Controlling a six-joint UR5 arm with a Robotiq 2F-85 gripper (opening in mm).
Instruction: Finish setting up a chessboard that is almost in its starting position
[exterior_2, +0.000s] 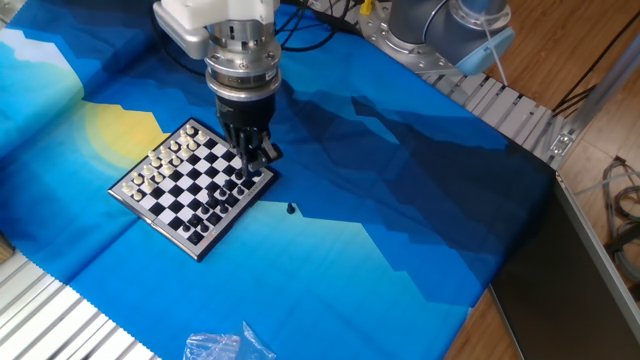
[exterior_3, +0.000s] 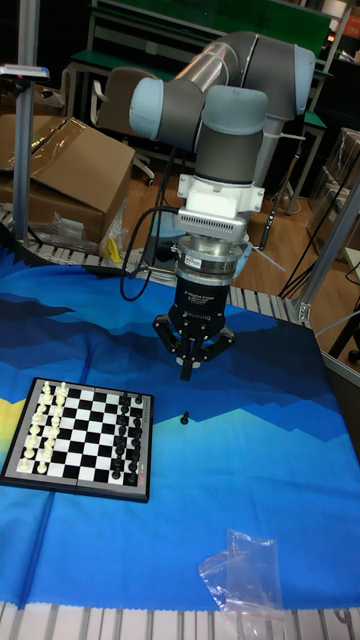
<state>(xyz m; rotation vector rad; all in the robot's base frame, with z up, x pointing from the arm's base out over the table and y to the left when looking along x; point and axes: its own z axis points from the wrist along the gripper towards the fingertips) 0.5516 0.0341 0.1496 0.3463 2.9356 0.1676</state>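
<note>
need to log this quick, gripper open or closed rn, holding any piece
Gripper: fingers closed together above the cloth, beside the chessboard. Whether a piece sits between the tips cannot be told. One black piece stands on the cloth below it.

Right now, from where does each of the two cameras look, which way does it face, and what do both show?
Fixed view: high at one side of the table, looking down across the chessboard; shows the wrist and pincer, arm base at top right.
Tall fixed view: at the table's front edge, facing the robot; shows the whole arm, its pincer above the cloth.
Both share: the chessboard, a lone black piece on the blue cloth, and the plastic bag.
</note>
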